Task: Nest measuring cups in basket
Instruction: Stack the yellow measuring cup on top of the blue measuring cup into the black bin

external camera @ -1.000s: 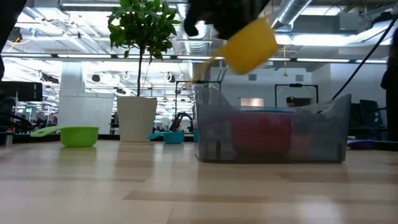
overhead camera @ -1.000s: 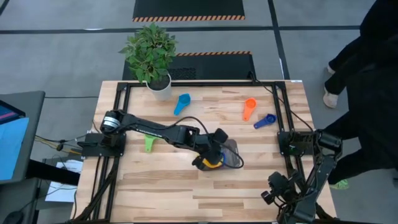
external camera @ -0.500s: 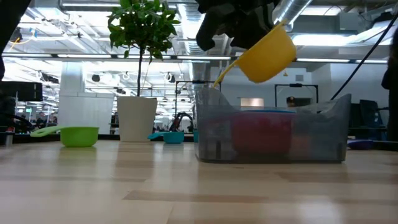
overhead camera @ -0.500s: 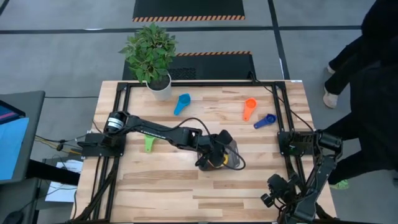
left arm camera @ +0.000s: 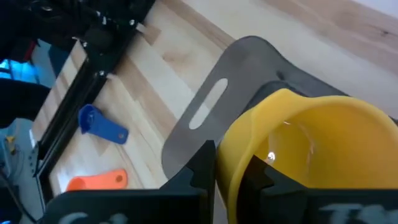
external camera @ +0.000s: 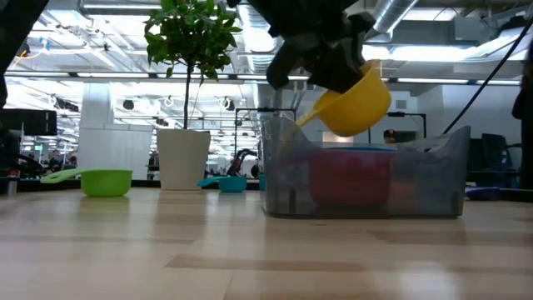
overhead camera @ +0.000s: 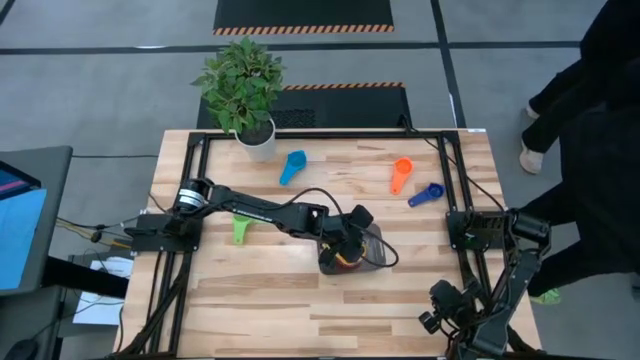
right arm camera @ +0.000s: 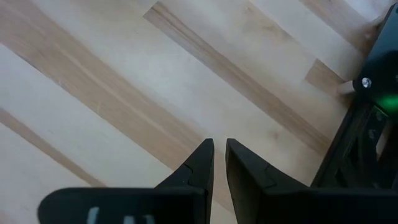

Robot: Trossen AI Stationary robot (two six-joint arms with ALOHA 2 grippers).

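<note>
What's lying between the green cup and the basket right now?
Only bare table; in the high view the left arm crosses above it, from the green cup to the basket.

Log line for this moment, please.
left tool: shut on yellow cup, tilted over basket | red cup: in basket | right tool: idle, near table's right-front corner

Left gripper [overhead camera: 343, 260] and yellow cup [external camera: 354, 100] block the basket [external camera: 433, 179] opening — bare table [overhead camera: 260, 300] around.

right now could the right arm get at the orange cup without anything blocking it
Probably yes: the orange cup lies in the open near the table's right side, only the small blue cup beside it. The right gripper waits empty at the near right corner.
</note>
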